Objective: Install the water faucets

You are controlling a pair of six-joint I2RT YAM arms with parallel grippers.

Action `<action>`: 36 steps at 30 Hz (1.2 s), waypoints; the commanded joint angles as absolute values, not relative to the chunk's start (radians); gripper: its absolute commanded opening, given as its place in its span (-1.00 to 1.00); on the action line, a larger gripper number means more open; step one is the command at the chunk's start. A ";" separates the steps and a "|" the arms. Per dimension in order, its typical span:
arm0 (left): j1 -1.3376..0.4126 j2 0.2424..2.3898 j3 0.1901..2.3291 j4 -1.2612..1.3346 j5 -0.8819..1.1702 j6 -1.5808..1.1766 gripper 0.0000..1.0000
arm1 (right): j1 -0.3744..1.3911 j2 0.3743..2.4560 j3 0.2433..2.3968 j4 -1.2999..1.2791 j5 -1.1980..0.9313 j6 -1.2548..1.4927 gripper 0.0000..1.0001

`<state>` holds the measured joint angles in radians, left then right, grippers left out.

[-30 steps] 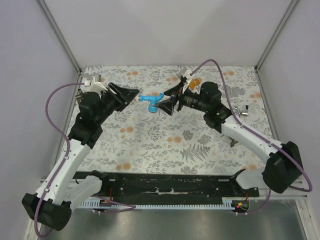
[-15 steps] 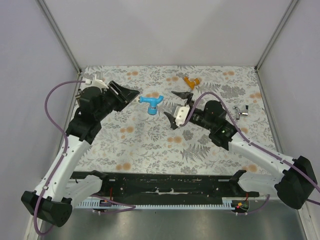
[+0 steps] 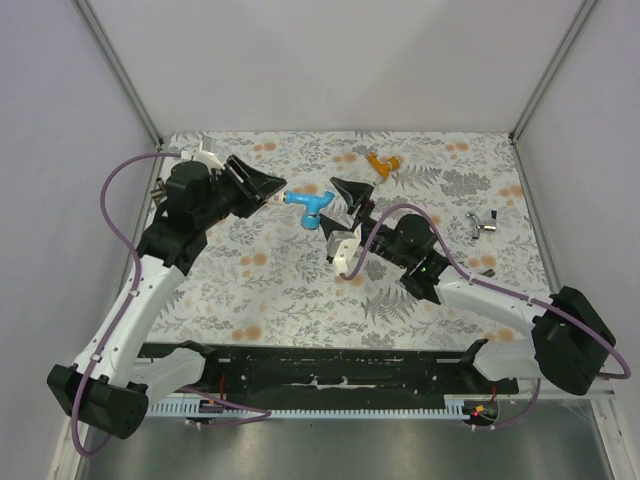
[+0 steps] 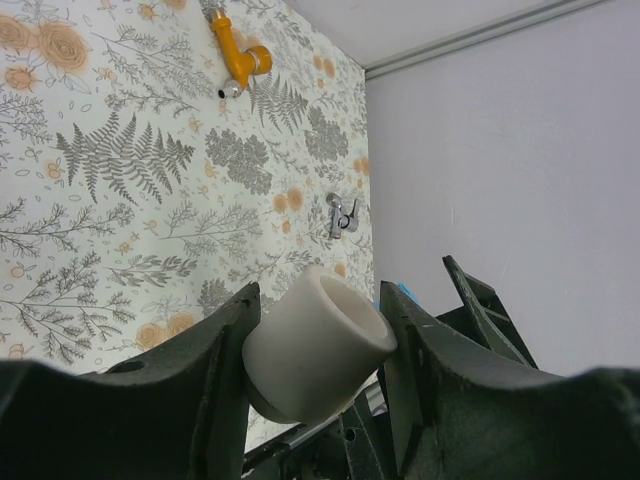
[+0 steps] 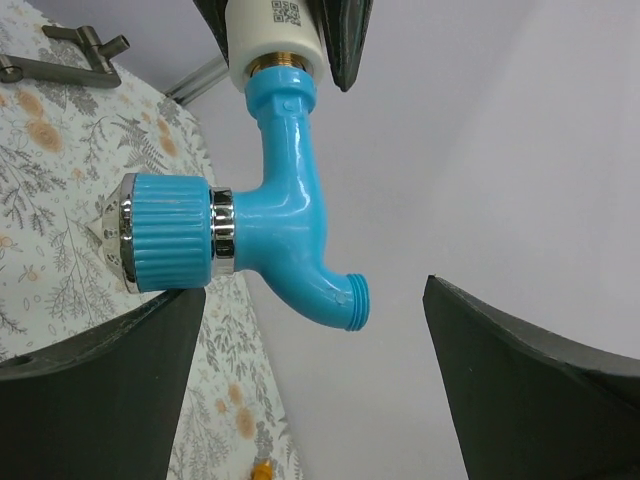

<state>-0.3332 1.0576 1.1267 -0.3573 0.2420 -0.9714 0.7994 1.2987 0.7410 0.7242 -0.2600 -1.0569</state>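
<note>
The blue water faucet point(image 3: 308, 205) hangs in the air above the mat, its threaded end seated in a white fitting point(image 4: 318, 340). My left gripper point(image 3: 280, 192) is shut on that fitting. In the right wrist view the blue water faucet point(image 5: 280, 230) points its spout down between the wide-open fingers of my right gripper point(image 5: 315, 340), touching neither. From above, the right gripper point(image 3: 340, 218) stands open just right of the faucet. The orange water faucet point(image 3: 381, 161) lies on the mat at the back, also seen as the orange faucet point(image 4: 238, 62) in the left wrist view.
A dark metal bracket point(image 3: 480, 224) lies on the floral mat point(image 3: 300, 290) at the right. Grey walls close in the left, back and right sides. A black rail point(image 3: 330, 375) runs along the near edge between the arm bases.
My right gripper opened a little wider, turned and now faces the blue faucet from the right. The left gripper kept its hold, shifting slightly.
</note>
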 commanded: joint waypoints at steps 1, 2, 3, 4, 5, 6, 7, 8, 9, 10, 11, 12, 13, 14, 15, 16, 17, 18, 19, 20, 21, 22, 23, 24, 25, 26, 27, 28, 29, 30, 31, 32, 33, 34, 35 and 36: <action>-0.331 1.065 1.190 -0.319 0.288 -1.006 -0.96 | 0.821 1.313 0.784 0.838 -0.275 -1.114 0.96; -0.331 1.068 1.192 -0.321 0.293 -1.008 -0.96 | 0.825 1.319 0.788 0.827 -0.281 -1.120 0.96; -0.333 1.074 1.193 -0.318 0.296 -1.011 -0.96 | 0.830 1.321 0.793 0.819 -0.288 -1.129 0.96; -0.330 1.075 1.196 -0.314 0.299 -1.011 -0.96 | 0.833 1.325 0.796 0.812 -0.291 -1.127 0.96; -0.333 1.080 1.195 -0.313 0.301 -1.011 -0.96 | 0.836 1.330 0.798 0.808 -0.298 -1.120 0.96; -0.330 1.080 1.192 -0.310 0.301 -1.011 -0.96 | 0.839 1.331 0.798 0.813 -0.304 -1.115 0.96; -0.331 1.081 1.190 -0.308 0.299 -1.009 -0.96 | 0.842 1.333 0.796 0.815 -0.307 -1.108 0.96; -0.331 1.081 1.189 -0.307 0.298 -1.008 -0.96 | 0.844 1.338 0.798 0.812 -0.310 -1.100 0.96; -0.330 1.083 1.186 -0.302 0.298 -1.008 -0.96 | 0.847 1.339 0.796 0.813 -0.313 -1.092 0.96; -0.331 1.083 1.184 -0.302 0.298 -1.008 -0.96 | 0.848 1.342 0.795 0.816 -0.314 -1.083 0.96; -0.331 1.086 1.184 -0.299 0.301 -1.009 -0.96 | 0.850 1.344 0.793 0.813 -0.314 -1.080 0.96; -0.331 1.088 1.186 -0.298 0.304 -1.008 -0.96 | 0.851 1.348 0.795 0.811 -0.318 -1.074 0.96; -0.331 1.089 1.186 -0.296 0.307 -1.008 -0.96 | 0.851 1.348 0.796 0.816 -0.319 -1.042 0.95; -0.331 1.091 1.187 -0.293 0.310 -1.005 -0.96 | 0.851 1.348 0.801 0.810 -0.319 -1.019 0.93; -0.331 1.091 1.189 -0.290 0.311 -1.000 -0.96 | 0.851 1.348 0.808 0.799 -0.322 -0.994 0.90; -0.331 1.094 1.187 -0.287 0.316 -0.996 -0.96 | 0.850 1.347 0.816 0.789 -0.324 -0.964 0.87; -0.331 1.094 1.184 -0.273 0.322 -0.985 -0.96 | 0.851 1.341 0.825 0.775 -0.325 -0.916 0.85; -0.331 1.091 1.181 -0.259 0.328 -0.976 -0.96 | 0.850 1.336 0.837 0.756 -0.324 -0.857 0.82; -0.331 1.088 1.178 -0.249 0.333 -0.967 -0.96 | 0.851 1.327 0.853 0.733 -0.321 -0.804 0.79; -0.331 1.085 1.172 -0.238 0.334 -0.948 -0.96 | 0.850 1.316 0.870 0.692 -0.324 -0.758 0.74; -0.333 1.077 1.167 -0.229 0.336 -0.927 -0.96 | 0.848 1.309 0.891 0.643 -0.330 -0.709 0.72; -0.331 1.071 1.158 -0.221 0.334 -0.910 -0.96 | 0.848 1.304 0.906 0.611 -0.337 -0.672 0.69; -0.331 1.065 1.149 -0.209 0.339 -0.891 -0.96 | 0.845 1.299 0.923 0.576 -0.350 -0.629 0.65; -0.330 1.055 1.141 -0.193 0.344 -0.879 -0.96 | 0.844 1.299 0.942 0.548 -0.363 -0.586 0.59; -0.331 1.049 1.131 -0.183 0.353 -0.867 -0.96 | 0.839 1.299 0.954 0.523 -0.371 -0.545 0.54; -0.330 1.045 1.121 -0.170 0.359 -0.850 -0.96 | 0.835 1.298 0.966 0.511 -0.385 -0.490 0.51; -0.331 1.039 1.114 -0.169 0.359 -0.838 -0.96 | 0.828 1.299 0.972 0.503 -0.406 -0.445 0.48; -0.330 1.035 1.106 -0.170 0.359 -0.827 -0.96 | 0.819 1.304 0.982 0.500 -0.419 -0.396 0.43; -0.331 1.031 1.101 -0.172 0.357 -0.813 -0.96 | 0.812 1.305 0.988 0.499 -0.432 -0.350 0.39; -0.331 1.025 1.095 -0.169 0.362 -0.799 -0.96 | 0.802 1.308 0.995 0.494 -0.443 -0.294 0.36; -0.330 1.019 1.086 -0.160 0.364 -0.793 -0.96 | 0.793 1.312 1.002 0.492 -0.451 -0.247 0.35; -0.331 1.011 1.075 -0.150 0.361 -0.789 -0.96 | 0.779 1.316 1.005 0.495 -0.460 -0.194 0.33; -0.331 1.003 1.066 -0.135 0.357 -0.785 -0.96 | 0.772 1.321 1.008 0.495 -0.462 -0.142 0.30; -0.331 0.994 1.054 -0.117 0.359 -0.782 -0.96 | 0.759 1.325 1.012 0.495 -0.460 -0.091 0.27; -0.331 0.982 1.042 -0.097 0.362 -0.781 -0.96 | 0.744 1.331 1.019 0.500 -0.460 -0.018 0.26; -0.331 0.973 1.026 -0.071 0.361 -0.781 -0.96 | 0.724 1.344 1.025 0.503 -0.459 0.064 0.22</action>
